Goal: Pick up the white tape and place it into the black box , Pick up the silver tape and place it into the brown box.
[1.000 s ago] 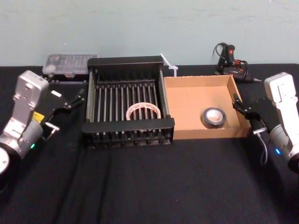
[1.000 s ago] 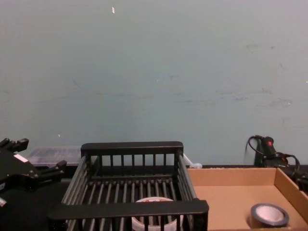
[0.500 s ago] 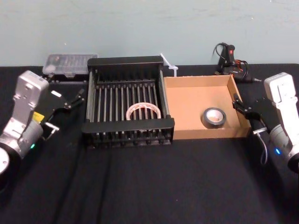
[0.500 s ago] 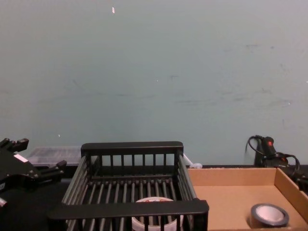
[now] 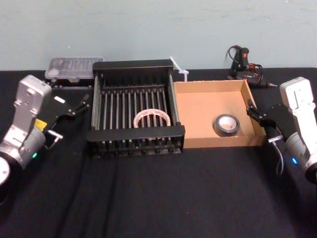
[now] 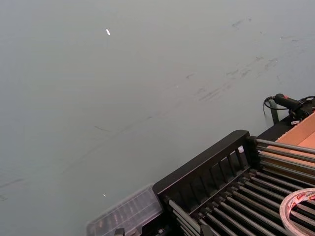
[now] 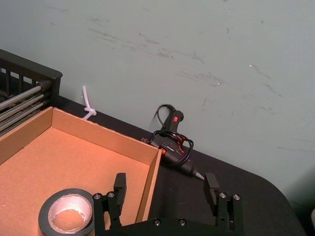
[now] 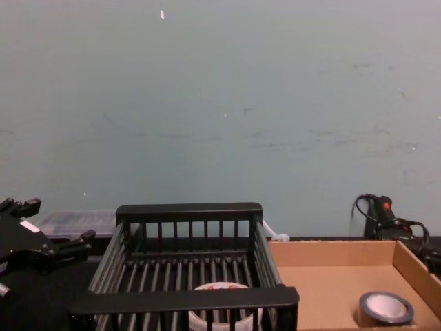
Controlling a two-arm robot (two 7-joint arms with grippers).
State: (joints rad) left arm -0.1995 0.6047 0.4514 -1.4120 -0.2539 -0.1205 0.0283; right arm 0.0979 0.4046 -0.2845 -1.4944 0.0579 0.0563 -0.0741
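Note:
The white tape point(image 5: 152, 119) lies flat on the bars inside the black box point(image 5: 133, 65); it also shows behind the front rim in the chest view point(image 8: 201, 318) and in the left wrist view point(image 6: 298, 211). In the brown box point(image 5: 203, 111) rests the silver tape point(image 5: 227, 124), near its right wall, the same roll seen in the right wrist view point(image 7: 66, 214). My left gripper point(image 5: 79, 105) hangs open just left of the black box, holding nothing. Just outside the brown box's right wall, my right gripper point(image 5: 253, 111) is open and empty point(image 7: 165, 184).
A clear plastic case point(image 5: 74, 67) sits behind the left gripper at the back left. A black glue gun with cables point(image 5: 242, 62) lies behind the brown box, and a white zip tie point(image 5: 178, 69) between the boxes' back corners. The black table point(image 5: 158, 198) spreads in front.

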